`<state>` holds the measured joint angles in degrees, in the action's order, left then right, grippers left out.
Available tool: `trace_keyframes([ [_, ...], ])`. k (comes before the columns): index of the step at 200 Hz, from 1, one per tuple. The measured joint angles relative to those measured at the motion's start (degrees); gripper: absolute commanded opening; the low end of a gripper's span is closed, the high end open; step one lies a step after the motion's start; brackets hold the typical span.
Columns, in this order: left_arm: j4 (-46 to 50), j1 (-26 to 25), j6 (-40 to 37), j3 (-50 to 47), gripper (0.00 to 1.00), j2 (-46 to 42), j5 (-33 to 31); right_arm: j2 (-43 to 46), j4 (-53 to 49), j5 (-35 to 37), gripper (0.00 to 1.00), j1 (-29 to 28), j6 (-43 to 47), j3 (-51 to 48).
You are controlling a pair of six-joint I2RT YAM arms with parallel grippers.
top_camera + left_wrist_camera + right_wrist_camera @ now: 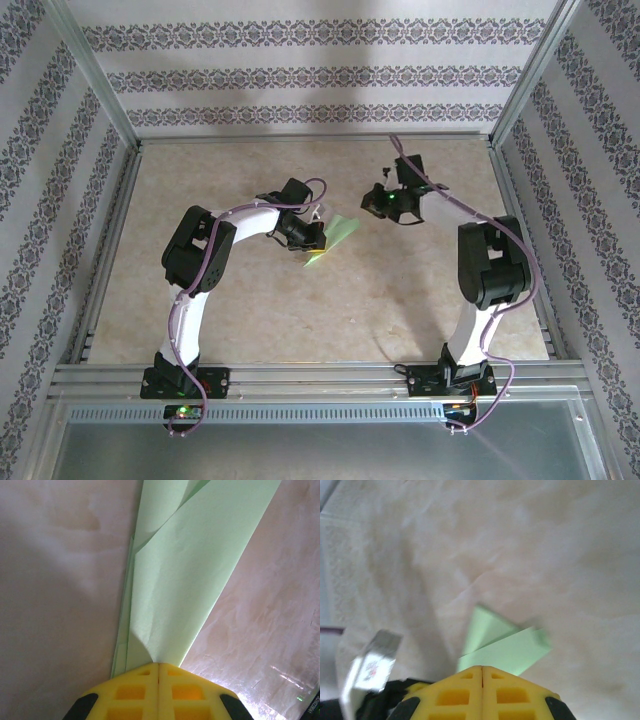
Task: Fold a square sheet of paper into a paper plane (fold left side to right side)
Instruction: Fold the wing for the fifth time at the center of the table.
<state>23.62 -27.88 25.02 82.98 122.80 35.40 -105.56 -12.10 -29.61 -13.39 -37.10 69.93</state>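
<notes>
The left tool (312, 240) pinches one end of the folded green paper plane (338, 232) over the middle of the worktop (400, 310), apparently to keep its layers together. The right tool (388, 203), pressed together and empty, hangs just right of it.

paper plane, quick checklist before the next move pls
1. left end effector shut on the paper plane, paper running out from its closed tips: ok
2. right end effector shut, holding nothing, apart from the plane in the top view: ok
3. plane folded into a narrow, layered strip: ok
4. creases pressed flat along the whole length: cannot tell
5. plane lifted off the table or resting on it: cannot tell
</notes>
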Motion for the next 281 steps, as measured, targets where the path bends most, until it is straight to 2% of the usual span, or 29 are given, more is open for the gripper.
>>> trace_keyframes([
  [30, 0.07, -0.15, 0.00, 0.04, 0.00, -0.02, -0.37, -1.11, 1.60, 0.04, 0.00, -6.27, -4.83, -1.53],
  [52, 0.07, -0.20, 0.00, 0.04, 0.00, -0.04, -0.48, -2.99, 2.71, 0.42, 0.00, -8.55, -7.39, -1.97],
  [176, 0.42, -0.31, 0.04, 0.28, 0.00, -0.07, -0.74, -10.43, 7.28, -1.33, 0.00, -9.99, -12.24, -2.89],
  [218, 0.85, -0.59, 0.72, 0.28, 0.11, -0.81, -1.46, -10.71, 7.52, -1.51, 0.00, -9.97, -10.93, -2.89],
  [257, 2.23, -0.52, 1.11, -0.15, 0.11, -6.01, -1.31, -10.75, 8.02, -2.03, 0.00, -9.62, -8.22, -3.19],
  [281, 3.23, -0.52, 0.46, -0.22, 0.07, -10.99, 0.44, -10.75, 8.85, -2.67, 0.00, -9.60, -7.41, -3.63],
])
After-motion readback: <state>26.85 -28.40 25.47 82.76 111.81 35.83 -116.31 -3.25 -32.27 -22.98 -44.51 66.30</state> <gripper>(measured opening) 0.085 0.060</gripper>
